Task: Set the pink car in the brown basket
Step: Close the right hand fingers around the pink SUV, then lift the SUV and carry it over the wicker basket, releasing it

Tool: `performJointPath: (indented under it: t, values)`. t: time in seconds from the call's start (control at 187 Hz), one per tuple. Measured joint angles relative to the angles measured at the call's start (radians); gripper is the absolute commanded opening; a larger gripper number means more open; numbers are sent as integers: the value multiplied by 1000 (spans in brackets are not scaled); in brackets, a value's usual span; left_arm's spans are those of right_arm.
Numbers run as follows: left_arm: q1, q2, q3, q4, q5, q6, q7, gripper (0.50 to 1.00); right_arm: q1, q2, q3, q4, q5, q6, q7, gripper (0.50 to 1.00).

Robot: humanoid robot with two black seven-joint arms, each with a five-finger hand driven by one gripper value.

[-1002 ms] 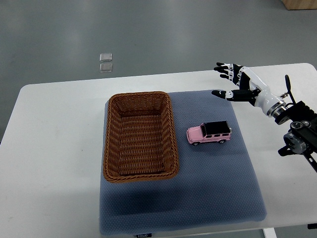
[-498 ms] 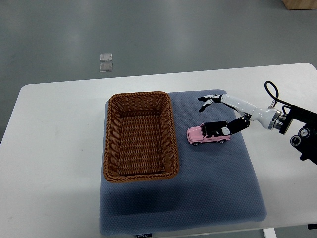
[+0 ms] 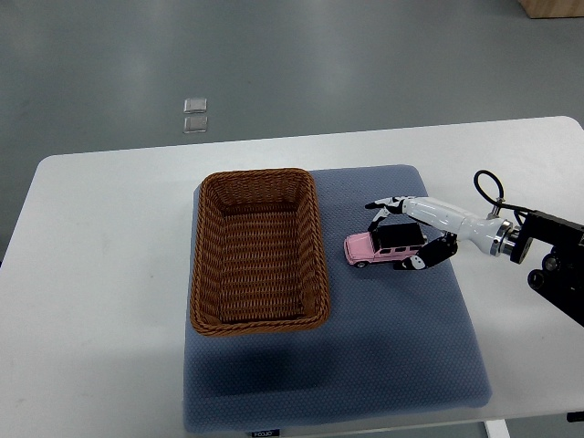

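On the blue mat [image 3: 365, 365], the right hand [image 3: 415, 234] straddles the pink car [image 3: 383, 246].

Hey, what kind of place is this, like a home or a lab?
Probably a robotics lab or test room: a plain white table on a bare grey floor, a blue mat staged with only a brown basket and pink car, and the right robot hand around that car.

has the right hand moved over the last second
Yes. The right hand has come down and left from beyond the blue mat's far right corner, toward the brown basket, and now straddles the pink car.
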Motion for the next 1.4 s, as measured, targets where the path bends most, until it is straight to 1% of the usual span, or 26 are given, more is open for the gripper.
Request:
performJointPath:
  t: [0.043,0.123,0.177,0.193,0.241,0.247,0.252,0.257,0.263,0.268,0.273,0.279,0.284,0.289,0.295,0.3,0.306,0.311,0.316,0.322,0.327,0.332,0.547,0.917,1.142,1.399]
  values:
    - [0,0,0,0,0,0,0,1000,1,0,-9,-3,-1,-11,0,901]
    - [0,0,0,0,0,0,0,1000,2,0,-18,-7,-3,-24,0,862]
    - [0,0,0,0,0,0,0,1000,3,0,-19,-12,-8,-28,0,805]
    - [0,0,0,0,0,0,0,1000,3,-1,-19,-15,-10,-30,0,774]
    - [0,0,0,0,0,0,0,1000,3,-1,-19,-22,-14,-36,0,774]
    - [0,0,0,0,0,0,0,1000,3,-1,-19,-22,-15,-37,0,683]
    - [0,0,0,0,0,0,0,1000,3,-1,-19,-23,-15,-37,0,682]
    - [0,0,0,0,0,0,0,1000,3,-1,-19,-23,-15,-38,0,658]
    - [0,0,0,0,0,0,0,1000,3,-1,-19,-24,-16,-38,0,658]
    - [0,0,0,0,0,0,0,1000,3,-1,-19,-24,-16,-39,0,634]
    - [0,0,0,0,0,0,0,1000,3,-1,-19,-24,-16,-39,0,633]
    - [0,0,0,0,0,0,0,1000,3,-1,-19,-25,-16,-40,0,613]
    - [0,0,0,0,0,0,0,1000,3,-1,-19,-25,-16,-40,0,613]
    - [0,0,0,1,0,0,0,1000,3,-1,-19,-26,-17,-42,0,593]
    - [0,0,0,1,0,0,0,1000,3,-1,-19,-26,-17,-42,0,592]
    - [0,0,0,1,0,0,0,1000,3,-1,-19,-26,-18,-43,0,570]
    - [0,0,0,1,0,0,0,1000,3,0,-19,-26,-18,-44,0,570]
    - [0,0,0,1,0,0,0,1000,3,0,-19,-26,-18,-44,0,548]
    - [0,0,0,1,0,0,0,1000,3,0,-19,-27,-18,-45,0,547]
    - [0,0,0,1,0,0,0,1000,3,0,-19,-27,-19,-46,0,521]
    - [0,0,0,1,0,0,0,1000,3,0,-19,-27,-19,-46,0,521]
    - [0,0,0,1,0,0,0,1000,3,0,-19,-27,-19,-47,0,500]
    - [1,0,0,0,0,0,0,1000,2,7,-21,-29,-22,-74,-19,500]
    - [0,0,0,0,0,0,0,1000,9,-6,14,-11,45,-143,-12,500]
    - [0,0,-1,1,0,0,0,1000,110,-14,10,6,113,-143,-11,500]
    - [1,0,-3,6,0,0,0,1000,239,35,-107,7,117,-140,-10,500]
